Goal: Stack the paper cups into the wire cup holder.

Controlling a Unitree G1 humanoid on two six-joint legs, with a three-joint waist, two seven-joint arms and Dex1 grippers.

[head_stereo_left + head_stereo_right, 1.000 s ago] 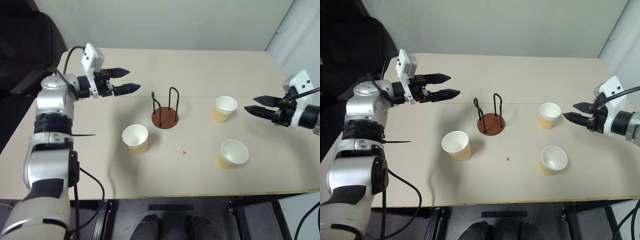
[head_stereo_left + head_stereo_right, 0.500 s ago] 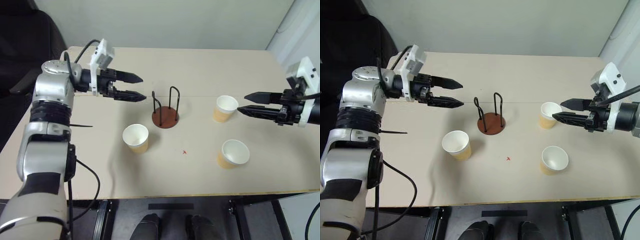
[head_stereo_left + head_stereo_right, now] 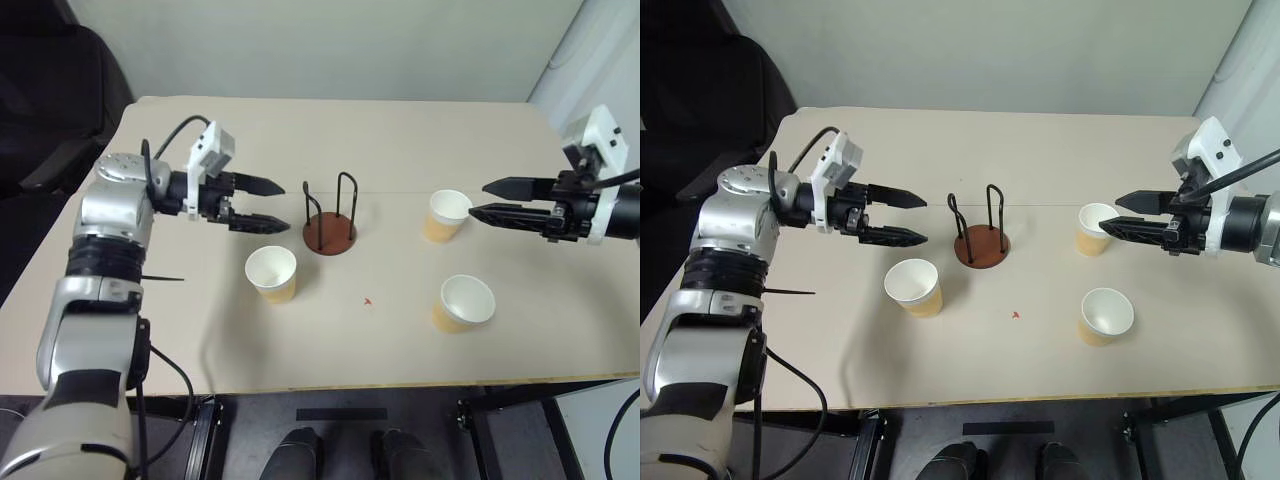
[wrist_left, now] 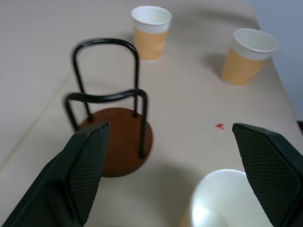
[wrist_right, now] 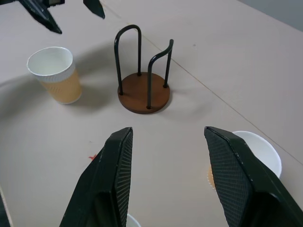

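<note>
Paper, tan ribbed outside and white inside: three paper cups, all upright on the table [image 3: 420,390], none yet in the holder. Task progress judged nil; all three remain to be picked up and stacked.

- Cup near the left arm [image 3: 272,275]: stands just in front of the left gripper, near the holder on its left-front side.
- Far right cup [image 3: 446,216]: stands right of the holder, just beside the right gripper's fingertips, not touching as far as the head views show.
- Near right cup [image 3: 465,303]: closer to the table's front edge, apart from the far right cup.

Wire cup holder [image 3: 331,222]: reddish-brown wooden disc with two black wire loops, upright at the middle of the table, empty.

Left gripper [image 3: 268,204]: jaws spread wide, holding nothing, hovering above the table between the left cup and the holder's left side, pointing toward the holder. Its wrist view looks over that cup's rim at the holder.

Right gripper [image 3: 484,199]: jaws parted, holding nothing, pointing toward the far right cup from its right.

Other items: small red mark [image 3: 368,300] on the tabletop in front of the holder; dark chair [image 3: 50,90] beyond the table's left corner; pale wall behind.

Obstructions: none lie between any cup and the holder. Judged concern: the wire loops leave a narrow entry, so each cup likely needs to come down from above, centred.
</note>
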